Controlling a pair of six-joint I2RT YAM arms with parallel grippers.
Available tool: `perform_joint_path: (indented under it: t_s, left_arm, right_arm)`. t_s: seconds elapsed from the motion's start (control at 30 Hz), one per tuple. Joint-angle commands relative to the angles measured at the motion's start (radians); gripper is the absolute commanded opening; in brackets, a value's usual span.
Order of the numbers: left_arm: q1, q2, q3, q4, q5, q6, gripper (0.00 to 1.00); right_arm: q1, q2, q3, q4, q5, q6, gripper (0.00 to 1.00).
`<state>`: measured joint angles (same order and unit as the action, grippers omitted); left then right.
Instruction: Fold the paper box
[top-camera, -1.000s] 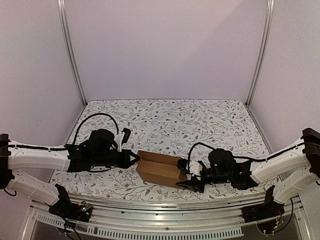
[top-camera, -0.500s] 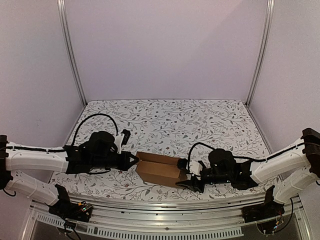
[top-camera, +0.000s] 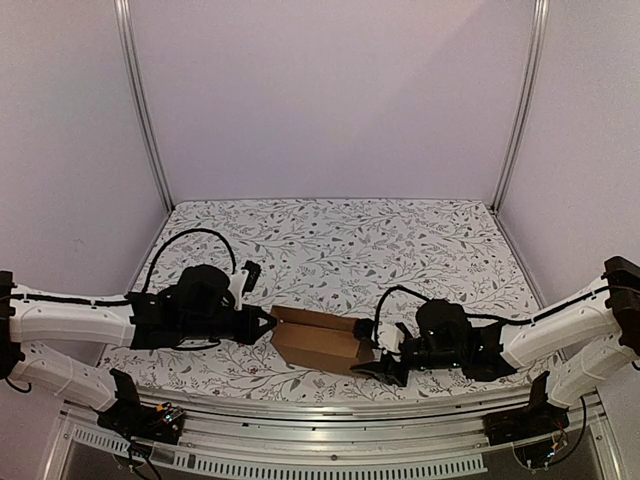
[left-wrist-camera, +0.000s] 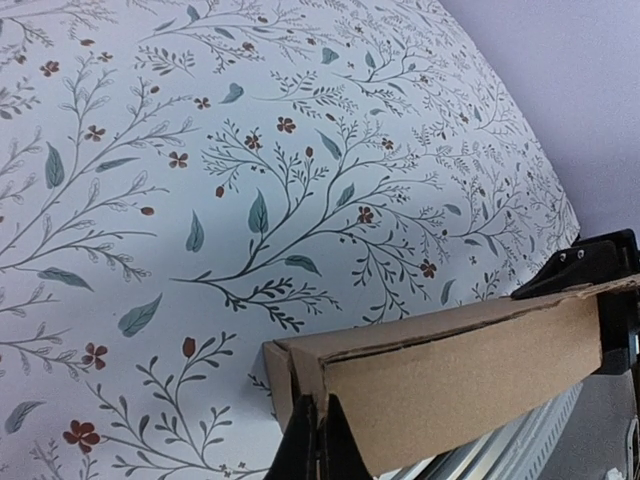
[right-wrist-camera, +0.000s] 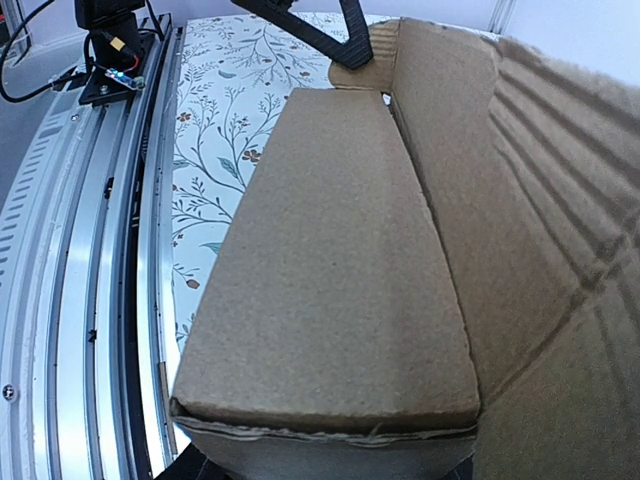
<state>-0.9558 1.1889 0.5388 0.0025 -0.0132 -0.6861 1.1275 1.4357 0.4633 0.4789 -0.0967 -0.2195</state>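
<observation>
The paper box is a small oblong brown cardboard box lying near the front edge of the table. My left gripper is shut, and its tips press on the folded left end of the box. My right gripper is open, with its fingers spread either side of the box's right end. In the right wrist view the box fills most of the frame, and the dark finger edges show at the bottom. A raised flap stands along the box's far side.
The floral tablecloth covers the table behind the box. A metal rail runs along the front edge, close under the box, and also shows in the right wrist view. Metal posts stand at the back corners.
The left gripper has stayed shut on the box's left end. The box and the right gripper have hardly moved.
</observation>
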Motion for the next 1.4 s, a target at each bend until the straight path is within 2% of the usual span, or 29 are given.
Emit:
perform_joint_path:
  t_s: [0.0, 0.4, 0.7, 0.97, 1.1, 1.37]
  left_arm:
    - [-0.070, 0.026, -0.060, -0.137, 0.097, -0.023, 0.00]
    - [-0.104, 0.051, -0.071, -0.151, 0.049, -0.037, 0.00]
    - [-0.131, 0.073, 0.008, -0.293, -0.056, -0.014, 0.00]
    - [-0.161, 0.095, 0.037, -0.306, -0.079, -0.022, 0.00]
    - [-0.173, 0.120, 0.047, -0.307, -0.086, -0.030, 0.00]
    - [-0.190, 0.197, 0.093, -0.317, -0.126, -0.076, 0.00]
  right_arm:
    - [0.006, 0.006, 0.005, 0.056, 0.081, 0.012, 0.18]
    - [0.010, 0.009, -0.015, 0.071, 0.137, 0.040, 0.19]
    - [0.011, 0.002, -0.036, 0.085, 0.156, 0.061, 0.20]
    - [0.015, 0.000, -0.040, 0.092, 0.160, 0.069, 0.21]
    - [0.015, -0.001, -0.040, 0.099, 0.178, 0.091, 0.29]
    - [0.015, -0.058, -0.080, 0.101, 0.235, 0.151, 0.64]
